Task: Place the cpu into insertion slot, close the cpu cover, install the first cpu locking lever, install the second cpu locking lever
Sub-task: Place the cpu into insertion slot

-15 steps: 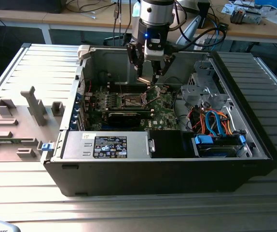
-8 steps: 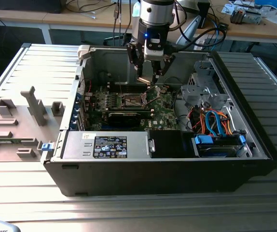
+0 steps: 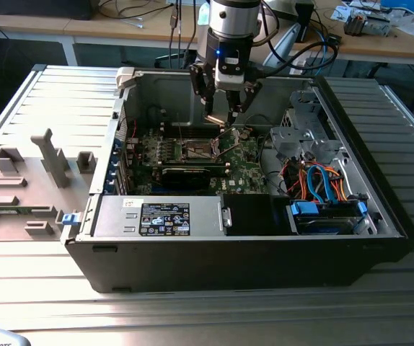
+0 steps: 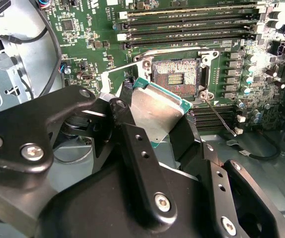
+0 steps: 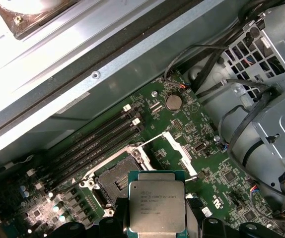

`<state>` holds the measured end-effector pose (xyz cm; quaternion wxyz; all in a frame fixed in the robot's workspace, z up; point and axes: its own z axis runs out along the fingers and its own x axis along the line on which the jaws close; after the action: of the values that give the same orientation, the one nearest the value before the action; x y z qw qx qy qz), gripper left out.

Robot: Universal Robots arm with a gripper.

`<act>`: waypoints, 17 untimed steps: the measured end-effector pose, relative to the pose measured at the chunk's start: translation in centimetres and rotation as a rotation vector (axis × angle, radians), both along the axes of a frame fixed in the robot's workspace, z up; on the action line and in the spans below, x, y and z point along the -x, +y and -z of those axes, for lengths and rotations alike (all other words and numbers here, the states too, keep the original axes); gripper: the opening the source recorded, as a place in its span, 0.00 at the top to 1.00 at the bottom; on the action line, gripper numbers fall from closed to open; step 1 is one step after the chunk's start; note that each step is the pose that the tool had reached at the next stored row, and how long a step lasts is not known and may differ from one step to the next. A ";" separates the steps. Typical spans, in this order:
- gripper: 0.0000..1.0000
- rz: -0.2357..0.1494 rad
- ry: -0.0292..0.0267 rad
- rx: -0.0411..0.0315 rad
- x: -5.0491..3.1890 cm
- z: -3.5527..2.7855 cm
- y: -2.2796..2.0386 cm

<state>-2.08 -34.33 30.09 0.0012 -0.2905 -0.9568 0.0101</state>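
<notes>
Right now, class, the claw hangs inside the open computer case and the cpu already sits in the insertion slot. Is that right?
Not quite. The cpu is not seated: the claw grips it clear of the insertion slot, whose dark centre lies bare in the second wrist view. The claw does hang inside the open computer case.

Cannot see lower part of cpu [image 4: 157,111] in second wrist view: covered by black gripper fingers [image 4: 137,148]. In first wrist view, lost bottom edge of cpu [image 5: 156,208] at picture's edge; one corner of insertion slot [image 5: 113,184] masked behind it. In exterior view, cannot resolve anything held at gripper [image 3: 221,117]: too small.
</notes>
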 end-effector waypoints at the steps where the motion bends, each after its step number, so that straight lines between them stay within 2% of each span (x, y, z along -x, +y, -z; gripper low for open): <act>1: 0.46 0.001 0.0000 0.0000 0.00 0.00 0.00; 17: 0.46 0.027 0.0000 0.0003 0.00 0.00 0.00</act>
<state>-2.08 -34.33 30.09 0.0013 -0.3033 -0.9528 0.0103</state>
